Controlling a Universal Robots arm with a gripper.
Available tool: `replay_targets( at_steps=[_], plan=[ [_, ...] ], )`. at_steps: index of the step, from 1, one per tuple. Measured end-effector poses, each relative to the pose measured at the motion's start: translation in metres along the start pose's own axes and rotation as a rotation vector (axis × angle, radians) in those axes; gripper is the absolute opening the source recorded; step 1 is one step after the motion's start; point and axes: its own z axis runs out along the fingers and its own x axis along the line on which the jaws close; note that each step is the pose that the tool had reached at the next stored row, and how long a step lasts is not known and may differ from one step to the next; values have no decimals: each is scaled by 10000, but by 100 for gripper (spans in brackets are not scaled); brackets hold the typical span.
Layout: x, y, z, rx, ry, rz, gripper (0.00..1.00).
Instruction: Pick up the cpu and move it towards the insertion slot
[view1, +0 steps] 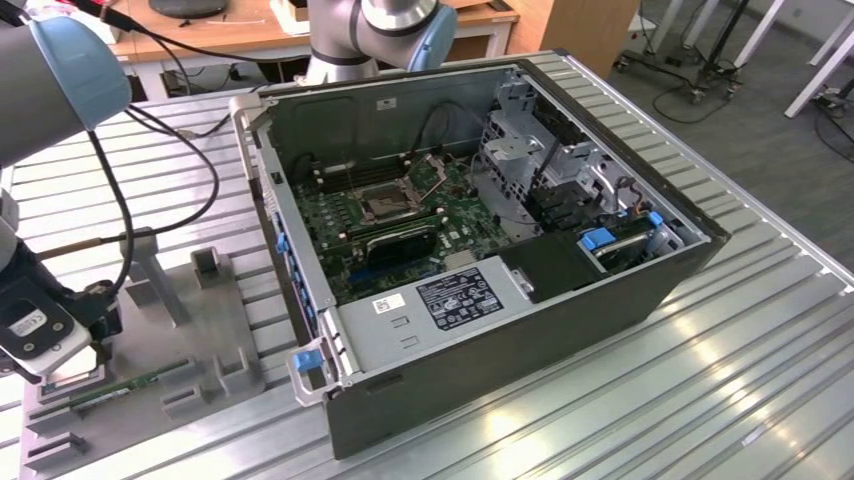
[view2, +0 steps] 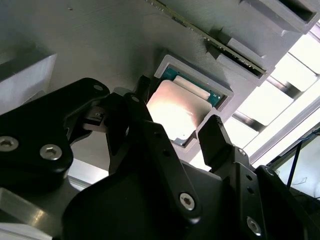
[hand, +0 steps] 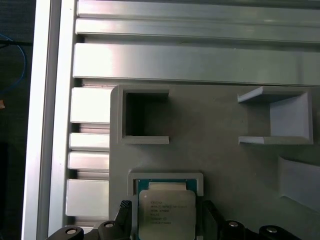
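Straddling the cpu in its grey nest, the gripper stands open, fingers flanking opposite edges, seemingly for a pinch.

Claw low, jaws apart

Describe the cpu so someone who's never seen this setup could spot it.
Find the grey fixture plate beside the open computer case, on the exterior view's left. In a shallow square pocket, between the fingers of the open gripper, lies the cpu: flat, square, silver-faced, unlike the long green memory stick nearby.
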Motion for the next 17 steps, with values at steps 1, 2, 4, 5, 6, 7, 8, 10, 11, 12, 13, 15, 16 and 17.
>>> replay_targets(
  at_steps=[1,2,4,5,6,7,8,10,11,12,13,15,16,17],
  plan=[
    [0,1,0,0,0,-1,66],
    [1,2,-1,1,1,0,66],
    [4,7,0,0,0,1,66],
    [3,7,0,0,0,-1,66],
    [4,7,0,0,0,0,66],
    [4,7,0,0,1,-1,66],
    [4,7,0,0,0,0,66],
    [4,8,0,0,1,0,66],
    [4,8,0,0,1,0,66],
    [4,8,0,0,1,-1,66],
    [4,8,0,0,0,0,66],
    [5,8,0,0,1,-1,66],
    [5,8,0,0,1,-1,65],
    [5,8,0,0,1,-1,65]
  ],
)
